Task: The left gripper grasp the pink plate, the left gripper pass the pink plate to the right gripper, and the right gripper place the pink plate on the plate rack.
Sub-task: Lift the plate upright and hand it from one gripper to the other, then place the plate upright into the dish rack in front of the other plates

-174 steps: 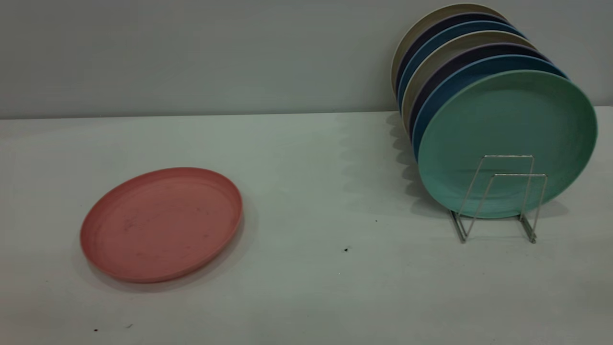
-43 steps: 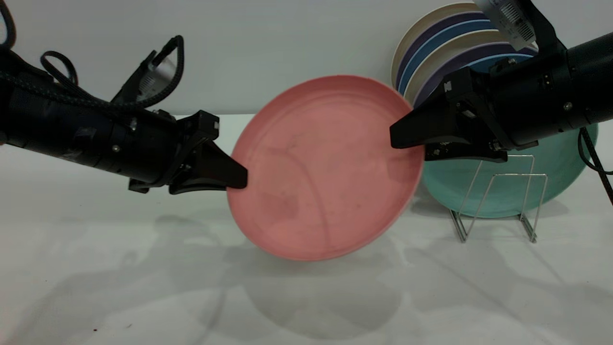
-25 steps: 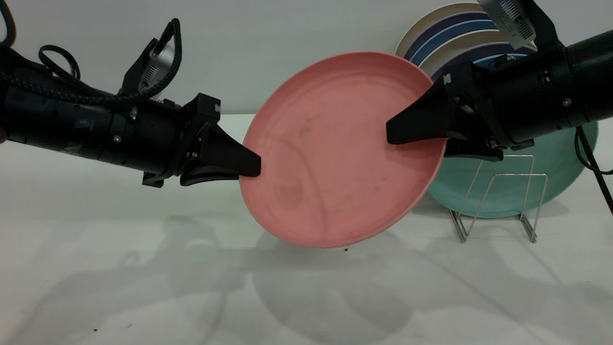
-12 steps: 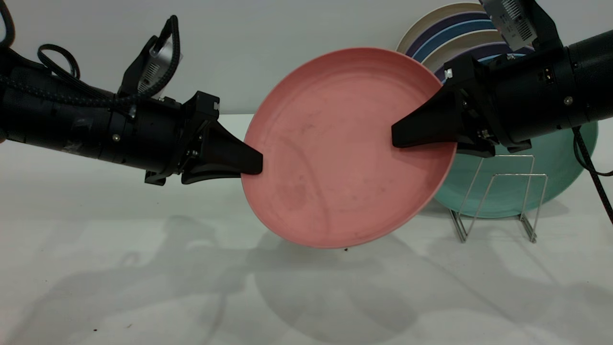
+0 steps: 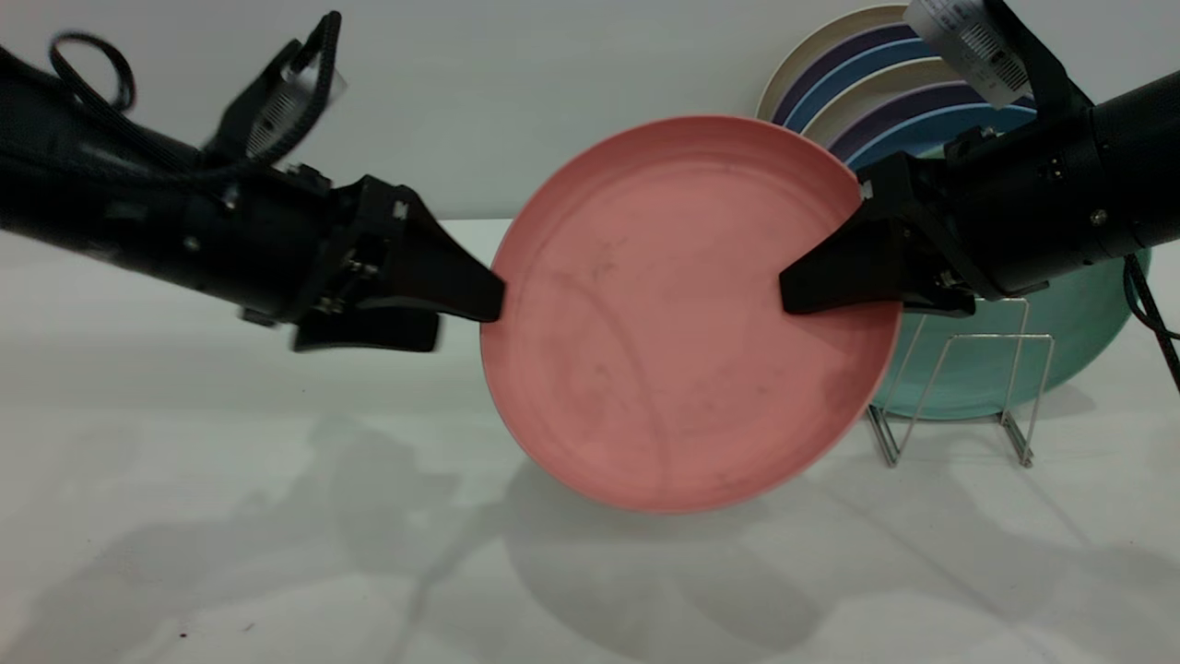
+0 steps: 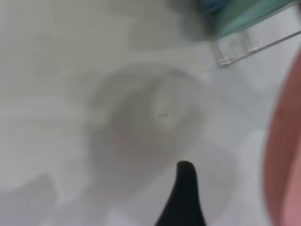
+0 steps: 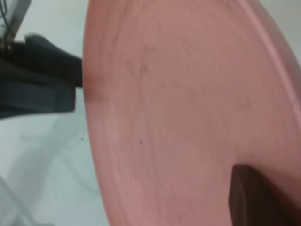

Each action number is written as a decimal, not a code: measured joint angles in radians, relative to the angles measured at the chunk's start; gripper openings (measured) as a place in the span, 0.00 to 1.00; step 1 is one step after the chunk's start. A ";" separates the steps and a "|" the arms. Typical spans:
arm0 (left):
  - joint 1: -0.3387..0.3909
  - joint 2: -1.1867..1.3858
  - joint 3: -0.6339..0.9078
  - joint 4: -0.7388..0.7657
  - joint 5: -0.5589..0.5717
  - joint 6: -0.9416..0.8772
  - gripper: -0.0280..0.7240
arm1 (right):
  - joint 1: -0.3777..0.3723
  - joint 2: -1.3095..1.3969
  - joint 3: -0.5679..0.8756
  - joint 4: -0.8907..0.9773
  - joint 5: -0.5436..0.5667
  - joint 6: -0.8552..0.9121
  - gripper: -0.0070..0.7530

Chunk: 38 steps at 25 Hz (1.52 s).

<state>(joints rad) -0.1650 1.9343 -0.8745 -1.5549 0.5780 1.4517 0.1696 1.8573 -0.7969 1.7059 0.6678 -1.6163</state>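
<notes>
Handover is done: the black left gripper [image 5: 466,309] has spread its fingers and let go, so the round salmon-pink plate [image 5: 687,314] hangs in the clamped right gripper [image 5: 797,295], beside the wire plate rack [image 5: 959,383].

Both arms slant down toward the plate [image 5: 687,314] from opposite sides: the left gripper [image 5: 461,309] spread apart at its edge, the right gripper [image 5: 811,286] clamped on its rim.
</notes>
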 joint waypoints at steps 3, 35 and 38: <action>0.000 -0.056 0.000 0.140 -0.088 -0.107 0.97 | 0.000 -0.022 0.000 -0.011 -0.024 -0.013 0.14; 0.232 -0.114 0.000 0.716 -0.107 -0.640 0.76 | 0.000 -0.342 -0.159 -1.380 -0.081 0.242 0.14; 0.232 -0.114 0.000 0.716 -0.110 -0.640 0.76 | 0.000 -0.342 -0.212 -1.405 -0.104 0.250 0.14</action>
<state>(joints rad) 0.0675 1.8200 -0.8745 -0.8394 0.4678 0.8119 0.1696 1.5150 -1.0090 0.3007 0.5637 -1.3667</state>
